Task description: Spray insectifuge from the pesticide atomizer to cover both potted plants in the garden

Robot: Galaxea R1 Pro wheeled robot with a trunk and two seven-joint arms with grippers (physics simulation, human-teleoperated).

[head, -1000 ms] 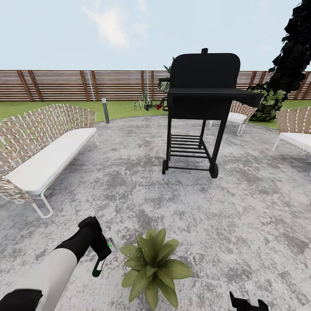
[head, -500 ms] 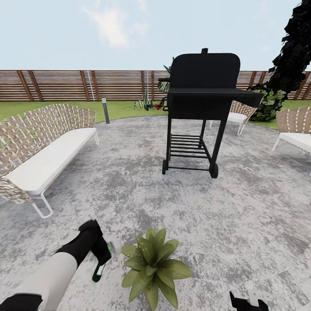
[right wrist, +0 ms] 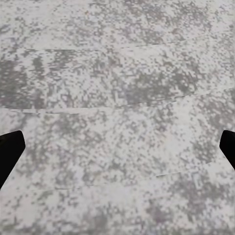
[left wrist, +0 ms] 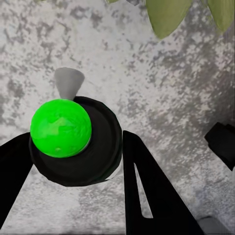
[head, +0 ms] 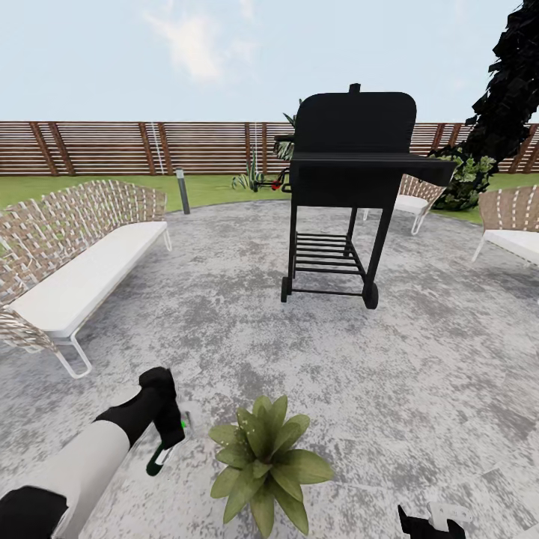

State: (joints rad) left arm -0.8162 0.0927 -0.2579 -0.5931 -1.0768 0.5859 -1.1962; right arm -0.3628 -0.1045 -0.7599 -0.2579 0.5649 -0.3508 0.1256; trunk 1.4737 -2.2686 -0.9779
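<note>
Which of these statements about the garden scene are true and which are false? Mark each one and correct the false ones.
1. The left tool holds the pesticide atomizer. True.
2. The potted plant stands on the grass. False: it stands on the grey paving.
3. The black grill stands beyond the potted plant, further from the robot. True.
4. The right tool grips a leaf. False: its fingers are spread apart over bare paving, holding nothing.
5. A wicker bench with a white cushion stands on the robot's left side. True.
</note>
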